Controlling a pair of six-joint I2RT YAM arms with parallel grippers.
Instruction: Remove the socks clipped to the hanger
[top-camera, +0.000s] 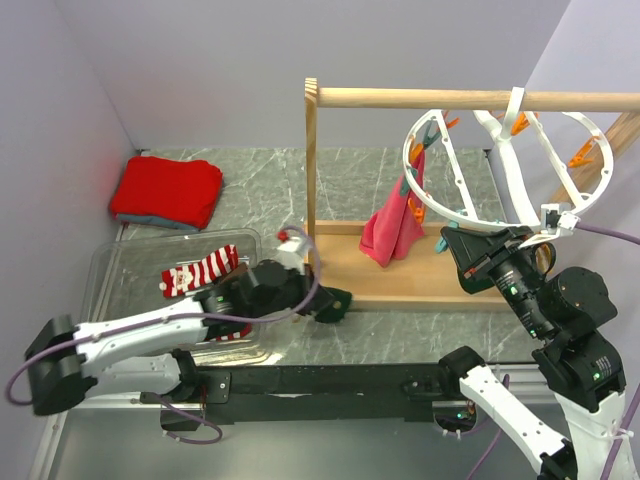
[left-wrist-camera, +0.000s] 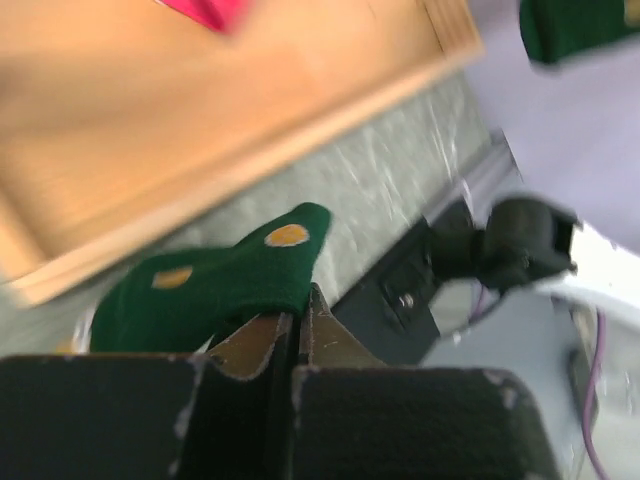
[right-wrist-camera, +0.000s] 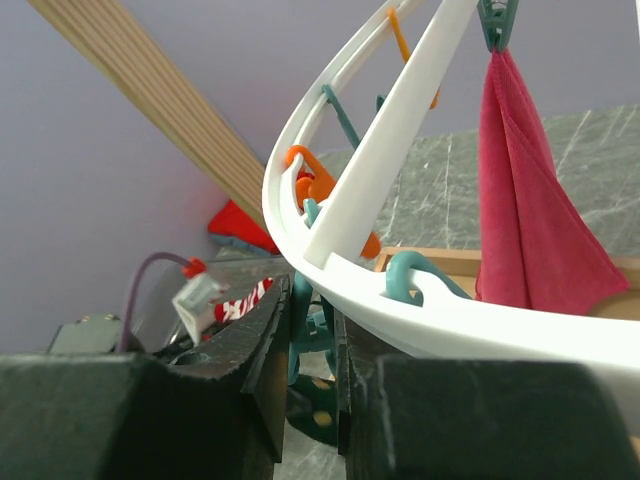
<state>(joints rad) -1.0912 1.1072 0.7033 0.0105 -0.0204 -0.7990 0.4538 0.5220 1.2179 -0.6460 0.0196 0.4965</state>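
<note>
Left gripper (left-wrist-camera: 300, 325) clenched on a dark green, orange-dotted sock (left-wrist-camera: 225, 285) near the wooden frame's base (left-wrist-camera: 200, 120); right gripper (right-wrist-camera: 312, 312) apparently pinching a teal clip (right-wrist-camera: 312, 340) at the white hanger (right-wrist-camera: 480, 335) rim.

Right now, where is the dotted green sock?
In the top view the dotted green sock is pinched in the left gripper, at the wooden frame's front left corner.
</note>
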